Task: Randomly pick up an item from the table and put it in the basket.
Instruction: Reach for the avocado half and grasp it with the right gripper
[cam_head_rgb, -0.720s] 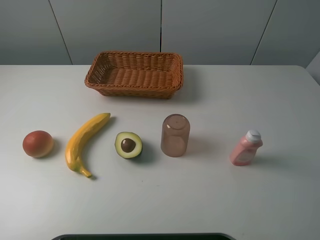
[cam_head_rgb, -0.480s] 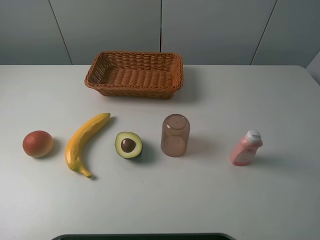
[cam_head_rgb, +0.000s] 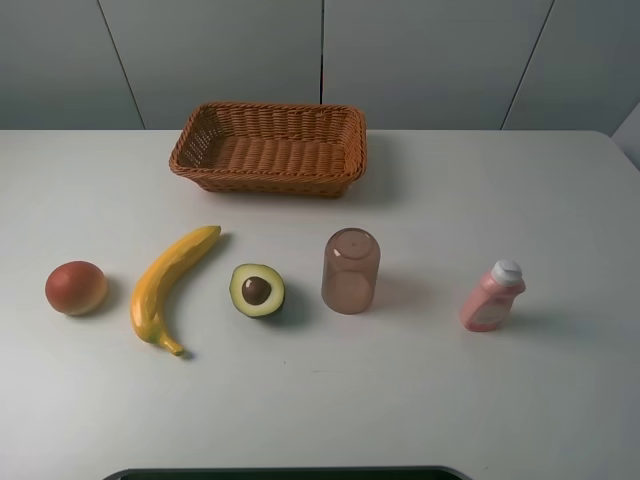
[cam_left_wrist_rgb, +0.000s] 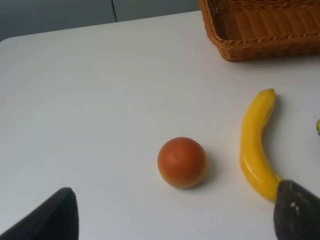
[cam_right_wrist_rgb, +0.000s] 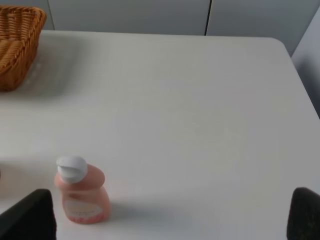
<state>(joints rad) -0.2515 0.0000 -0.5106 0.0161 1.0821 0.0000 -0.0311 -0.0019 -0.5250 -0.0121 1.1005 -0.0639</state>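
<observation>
The halved avocado (cam_head_rgb: 257, 290) lies flesh up with its brown pit showing, on the white table (cam_head_rgb: 450, 400) in front of the orange-brown wicker basket (cam_head_rgb: 265, 182). Neither arm shows in the exterior high view. In the left wrist view my left gripper (cam_left_wrist_rgb: 174, 214) is open and empty, its dark fingertips (cam_left_wrist_rgb: 50, 215) wide apart, above the table near the round red-orange fruit (cam_left_wrist_rgb: 182, 162). The basket's corner (cam_left_wrist_rgb: 260, 30) shows there too. My right gripper (cam_right_wrist_rgb: 167, 215) is open and empty, near the pink bottle (cam_right_wrist_rgb: 80, 192).
A yellow banana (cam_head_rgb: 168, 285) lies between the red-orange fruit (cam_head_rgb: 75, 287) and the avocado. An upturned translucent brown cup (cam_head_rgb: 350, 270) stands right of the avocado. A pink bottle with a white cap (cam_head_rgb: 492, 296) stands farther right. A dark edge (cam_head_rgb: 280, 473) runs along the front.
</observation>
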